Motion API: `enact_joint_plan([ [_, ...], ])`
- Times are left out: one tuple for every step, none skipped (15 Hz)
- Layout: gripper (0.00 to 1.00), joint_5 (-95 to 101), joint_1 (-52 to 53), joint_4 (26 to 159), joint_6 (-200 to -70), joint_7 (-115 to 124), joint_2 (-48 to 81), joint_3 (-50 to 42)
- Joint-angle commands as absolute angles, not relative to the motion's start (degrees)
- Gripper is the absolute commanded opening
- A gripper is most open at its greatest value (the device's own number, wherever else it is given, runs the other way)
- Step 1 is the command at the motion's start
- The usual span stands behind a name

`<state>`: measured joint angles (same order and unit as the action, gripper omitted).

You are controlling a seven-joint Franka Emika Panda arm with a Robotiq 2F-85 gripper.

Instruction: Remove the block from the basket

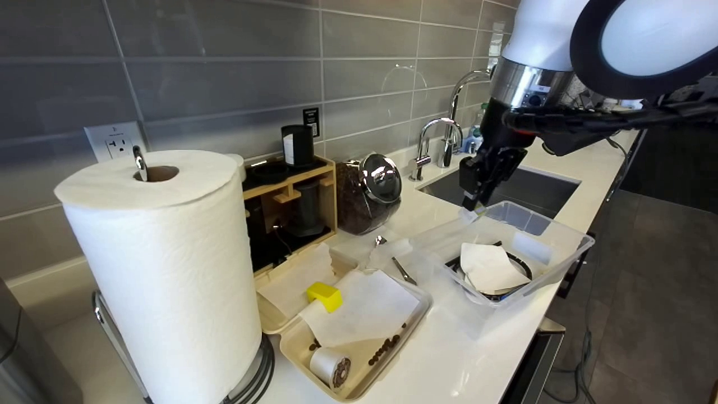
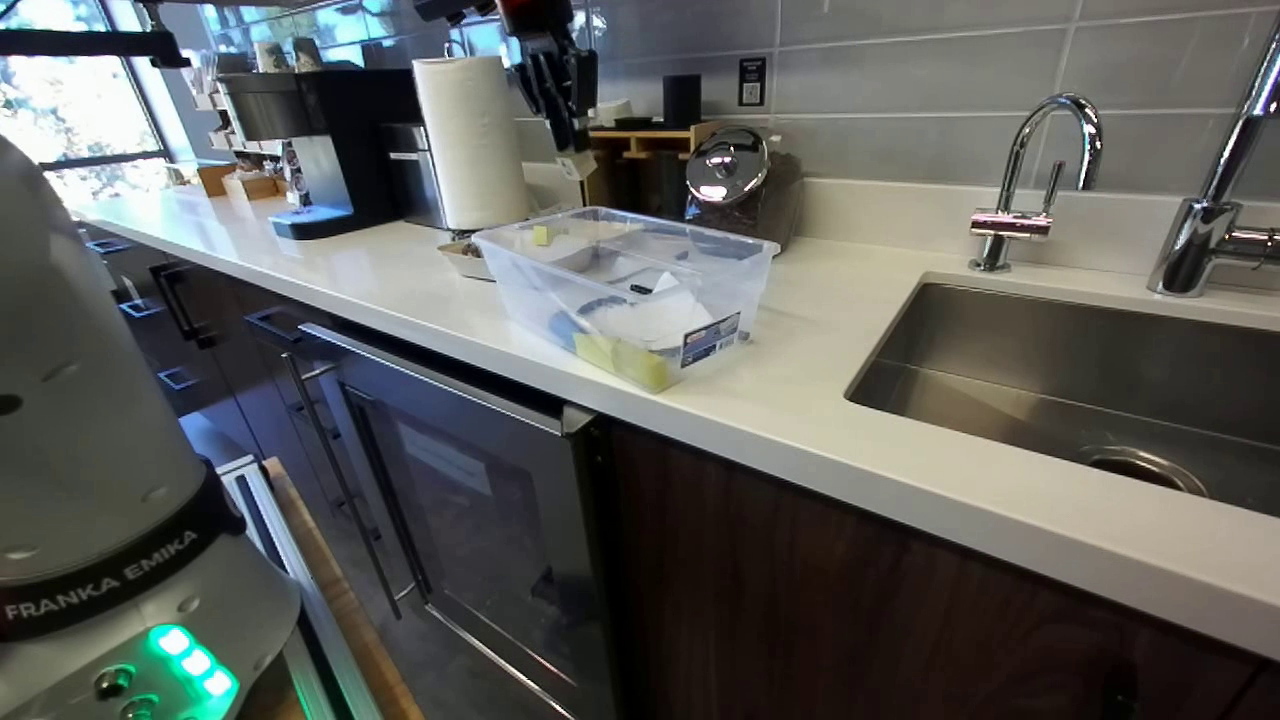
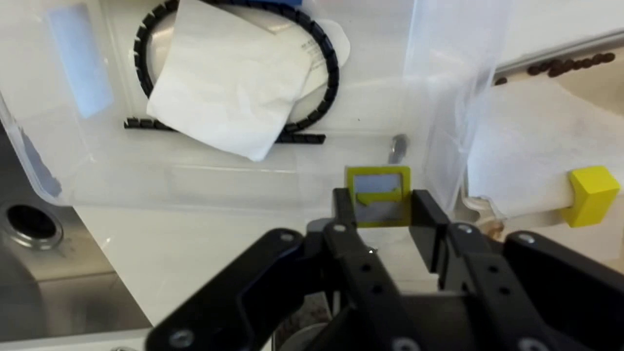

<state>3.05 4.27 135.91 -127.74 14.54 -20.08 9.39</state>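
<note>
Your white worktop (image 2: pixel 790 380) runs along a grey tiled wall (image 2: pixel 900 80), a steel sink (image 2: pixel 1050 360) let into it and two chrome taps (image 2: pixel 1000 224) behind. Dark wood cabinets (image 2: pixel 850 560) stand below; towards the far end you have a window (image 2: pixel 65 105) and a coffee machine (image 2: pixel 370 130). Along the wall come a paper towel roll (image 1: pixel 162 269), a wooden organiser (image 1: pixel 331 205) and a jar (image 1: pixel 354 213) with a shiny slanted lid (image 1: pixel 382 178). Nearby lies an open tan tray (image 1: pixel 297 350), with a solid yellow block (image 1: pixel 325 296) on its white paper (image 1: pixel 376 306), a pod (image 1: pixel 331 366) and dark beans (image 1: pixel 386 348). The clear basket (image 2: pixel 530 285) stands between that tray and the sink, its end wall dividing the tray from the napkin (image 3: pixel 229 83) and black ribbed loop (image 3: pixel 332 68) inside. You have the end effector (image 3: pixel 381 194) clamped on a yellow-rimmed block (image 2: pixel 577 165), out of the basket: it overlaps the wall-side rim in the wrist view and hangs apart above it in an exterior view.
</note>
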Motion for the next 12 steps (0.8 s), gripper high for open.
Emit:
enact_joint_plan([
  [0.09,4.86,5.78,136.42,-133.38,14.03,-20.58,11.68],
  [0.09,4.83,6.25,136.00,-134.82,13.60,-19.84,12.27],
  [0.09,5.14,6.70,135.29,-136.10,13.31,-18.90,13.04],
  [0.09,5.50,7.05,134.62,-137.07,13.05,-17.91,13.76],
  [0.09,6.06,7.37,133.72,-138.06,12.76,-16.75,14.47],
  [0.09,6.56,7.69,132.55,-138.72,12.43,-15.41,15.10],
  [0.09,7.36,7.77,131.13,-139.25,12.33,-13.66,15.72],
  [0.09,8.11,7.88,129.66,-139.21,12.30,-12.07,16.21],
  [0.09,8.97,8.13,128.33,-139.29,11.96,-10.49,16.58],
  [0.09,9.66,8.36,126.66,-139.41,11.47,-8.54,16.77],
  [0.09,9.53,8.81,124.99,-138.89,10.67,-6.64,16.64],
  [0.34,8.24,9.05,128.86,-138.34,11.84,-11.49,15.88],
])
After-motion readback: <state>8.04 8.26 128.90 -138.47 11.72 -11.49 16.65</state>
